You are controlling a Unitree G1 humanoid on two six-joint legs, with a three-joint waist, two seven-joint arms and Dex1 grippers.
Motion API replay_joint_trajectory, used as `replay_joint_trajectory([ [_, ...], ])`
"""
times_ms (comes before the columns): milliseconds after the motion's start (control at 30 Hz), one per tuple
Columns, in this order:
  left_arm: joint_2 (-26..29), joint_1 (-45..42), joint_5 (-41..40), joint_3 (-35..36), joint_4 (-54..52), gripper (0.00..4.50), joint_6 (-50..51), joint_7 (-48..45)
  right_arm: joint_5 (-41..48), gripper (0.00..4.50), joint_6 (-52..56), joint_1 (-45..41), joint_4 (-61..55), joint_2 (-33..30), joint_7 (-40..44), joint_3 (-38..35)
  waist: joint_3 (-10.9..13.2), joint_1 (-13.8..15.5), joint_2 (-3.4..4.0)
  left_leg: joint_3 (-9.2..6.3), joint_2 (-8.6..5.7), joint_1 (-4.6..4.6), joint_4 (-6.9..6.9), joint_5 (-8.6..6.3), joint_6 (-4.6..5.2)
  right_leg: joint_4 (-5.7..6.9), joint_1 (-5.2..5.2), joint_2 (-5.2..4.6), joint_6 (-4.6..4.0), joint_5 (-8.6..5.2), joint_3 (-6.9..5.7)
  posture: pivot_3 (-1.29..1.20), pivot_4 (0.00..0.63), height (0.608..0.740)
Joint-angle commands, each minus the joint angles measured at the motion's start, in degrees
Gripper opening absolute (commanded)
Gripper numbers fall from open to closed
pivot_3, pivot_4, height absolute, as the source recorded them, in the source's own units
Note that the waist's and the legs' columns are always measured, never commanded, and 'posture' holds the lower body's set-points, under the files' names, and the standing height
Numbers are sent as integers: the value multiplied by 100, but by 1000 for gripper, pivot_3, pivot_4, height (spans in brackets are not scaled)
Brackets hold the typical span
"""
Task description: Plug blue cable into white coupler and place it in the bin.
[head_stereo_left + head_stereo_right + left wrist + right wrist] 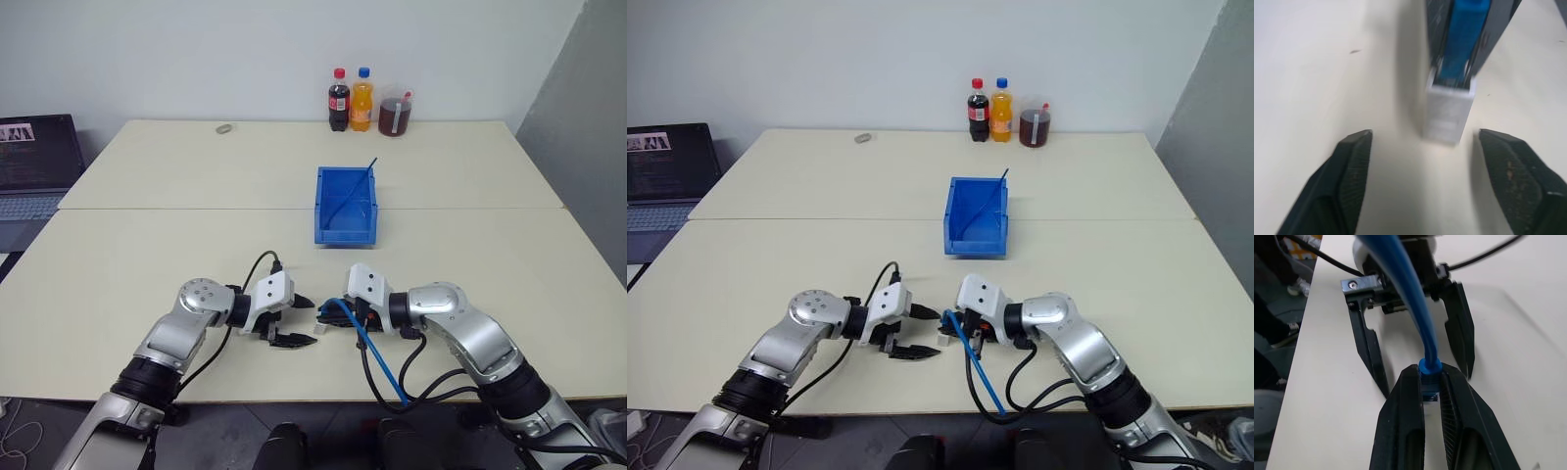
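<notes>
Left end effector spread, facing right end effector, which pinches one blue cable plugged into one white coupler; one bin at 12 o'clock on bench

Pale table bearing blue bin, two soda bottles, a lidded jug, laptop alongside.

An office or lab room: pale tables, laptop, drink bottles, bare white wall.
</notes>
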Motion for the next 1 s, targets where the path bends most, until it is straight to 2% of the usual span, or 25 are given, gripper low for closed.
replay_joint_trajectory([
  [33, 113, -6, -384, 584, -552, 4500, 516, 337, 490, 148, 425, -111, -534, 12, -249, -739, 20, 3, -3, -1, 0, -7, 0, 0, 0, 0, -6, 0, 0, 0, 0, 0, 150, 740],
  [167, 49, -104, -471, 970, -918, 4500, 791, 890, 1137, 147, 984, -408, -655, 276, -681, -1691, 30, 5, -3, 0, -1, -26, -3, 0, -1, -6, -18, -1, -2, 0, -1, 0, 150, 740],
  [267, -75, -333, -497, 1058, -1324, 4500, 1208, 1360, 1551, 147, 1245, -1007, -139, 651, -1156, -2395, 44, 4, -3, -1, -1, -55, 1, 0, -1, -2, -43, -2, -17, 10, -1, 0, 150, 740],
  [433, -390, -953, -488, 1028, -1382, 4500, 1870, 2034, 1397, 147, 950, -1995, 1215, 838, -1387, -2432, 46, -2, -4, 4, -3, -57, 0, 1, -2, -1, -48, -2, -28, 18, 0, 0, 150, 740],
  [633, -587, -1386, -382, 808, -1171, 4500, 1935, 2206, 957, 147, 143, -3387, 3733, 1091, -1575, -2363, 60, -74, -3, 13, -3, -81, 1, 2, -2, 8, -81, -1, -37, 24, 5, 0, 150, 740],
  [700, -588, -1384, -346, 736, -1155, 4500, 1879, 2204, 749, 864, -150, -3802, 4621, 1090, -1519, -2276, 60, -105, -3, 20, -4, -83, -5, 2, -3, 5, -86, -2, -38, 24, 9, 0, 150, 740],
  [767, -601, -1384, -348, 722, -1157, 4500, 1873, 2229, 582, 1153, -356, -4097, 5226, 1028, -1417, -2212, 61, -134, -3, 25, -4, -88, -7, 2, -4, 1, -90, -4, -40, 24, 12, 0, 150, 740],
  [800, -610, -1386, -354, 720, -1159, 4500, 1876, 2250, 463, 1572, -486, -4232, 5498, 961, -1325, -2134, 65, -137, -2, 29, -4, -92, -7, 2, -4, -1, -92, -6, -40, 24, 12, 0, 150, 740],
  [833, -619, -1385, -362, 723, -1164, 4500, 1883, 2276, 316, 1730, -638, -4371, 5774, 876, -1220, -2043, 65, -137, -1, 36, -5, -94, -7, 2, -5, -1, -94, -9, -40, 24, 13, 0, 150, 740],
  [1000, -611, -1367, -378, 734, -1194, 4500, 1896, 2313, -108, 3005, -974, -4874, 6538, 507, -533, -1709, 70, -132, -1, 50, -14, -97, -5, 2, -3, -1, -95, -22, -40, 24, 17, 0, 150, 740],
])
